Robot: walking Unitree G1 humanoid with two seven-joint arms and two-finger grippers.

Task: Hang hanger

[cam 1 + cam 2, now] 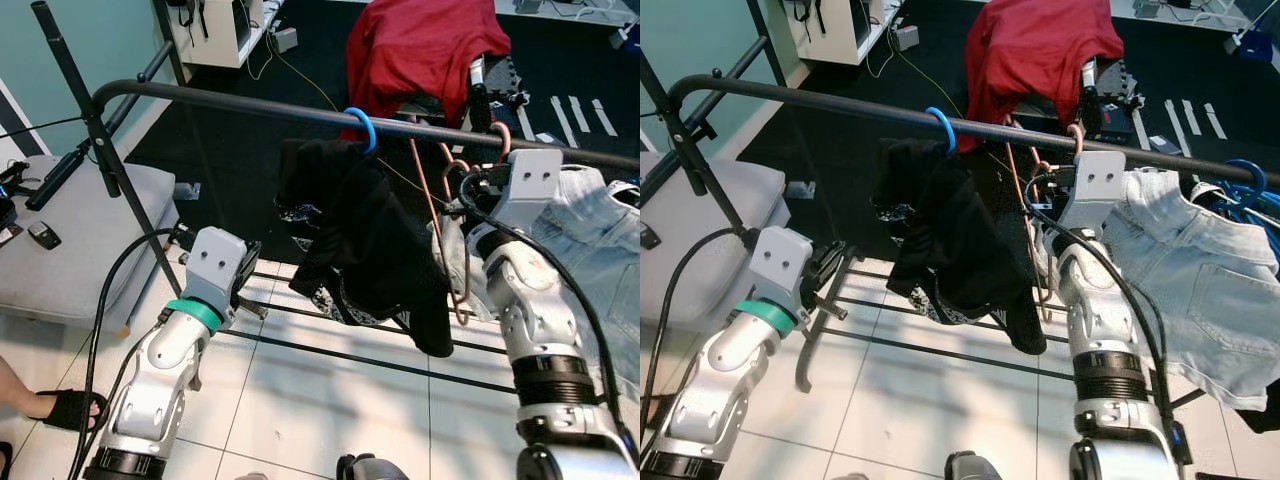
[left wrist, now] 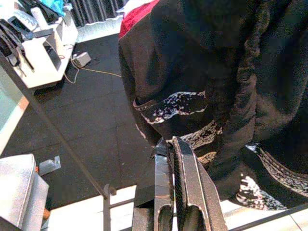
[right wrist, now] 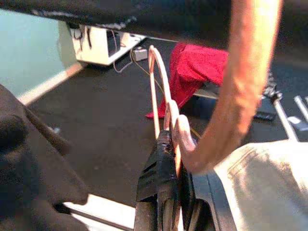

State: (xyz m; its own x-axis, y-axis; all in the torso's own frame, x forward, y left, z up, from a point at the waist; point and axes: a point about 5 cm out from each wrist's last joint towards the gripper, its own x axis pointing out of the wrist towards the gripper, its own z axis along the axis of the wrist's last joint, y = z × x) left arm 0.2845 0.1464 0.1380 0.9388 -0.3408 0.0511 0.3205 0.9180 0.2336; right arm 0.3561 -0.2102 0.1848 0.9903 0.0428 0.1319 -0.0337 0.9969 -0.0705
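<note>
A copper-pink hanger [image 1: 431, 215] hangs beside the black rail [image 1: 250, 105], its hook [image 1: 502, 138] curled over the bar. My right gripper [image 3: 169, 137] is raised just under the rail and shut on the hanger's neck [image 3: 168, 110]. To its left, a black patterned garment [image 1: 365, 235] hangs from a blue hanger hook [image 1: 361, 126]. My left gripper [image 2: 175, 144] is lower, by the rack's left leg, and points at the black garment [image 2: 216, 72]. Its fingers are shut with nothing between them.
A light denim garment [image 1: 600, 240] hangs on the rail to the right. Red cloth [image 1: 420, 50] lies behind it. A grey cushioned seat [image 1: 70, 240] stands at the left, with a person's sandalled foot [image 1: 60, 405] below it. The rack's base bars [image 1: 350, 352] cross the tiles.
</note>
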